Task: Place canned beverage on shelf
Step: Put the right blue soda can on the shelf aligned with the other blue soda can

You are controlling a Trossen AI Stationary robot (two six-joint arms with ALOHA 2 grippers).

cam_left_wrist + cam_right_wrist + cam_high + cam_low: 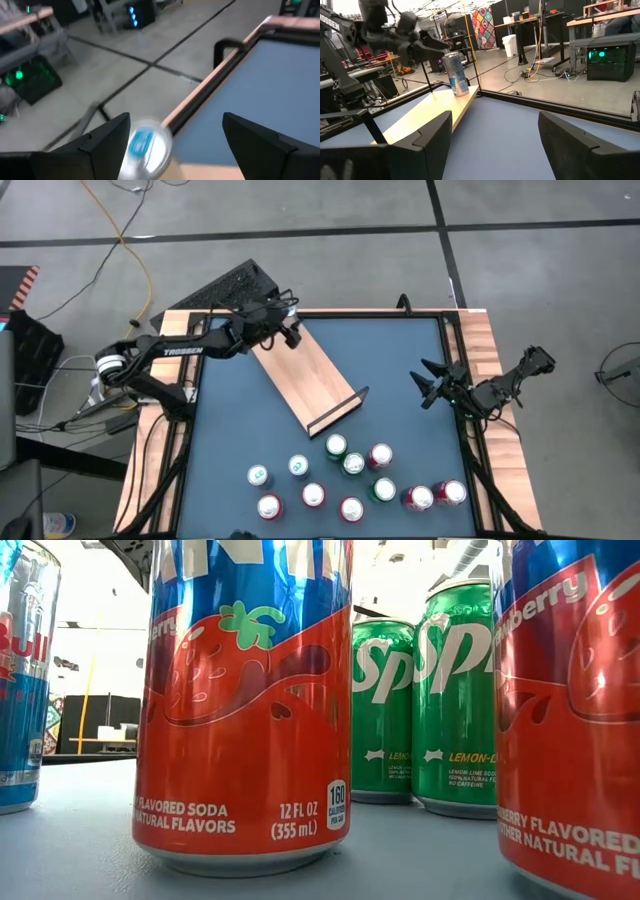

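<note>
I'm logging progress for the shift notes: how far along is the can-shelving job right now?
Done: one slim silver-blue can stands upright at the far end of the shelf. In hand: nothing is held; the left gripper hovers open just above that can, and the right gripper waits open at the table's right edge. Left: the group of cans at the table's near side.

Light-wood shelf [308, 376] on a dark blue table [400, 360]; red strawberry can [245, 705] beside green cans [455, 690].
</note>
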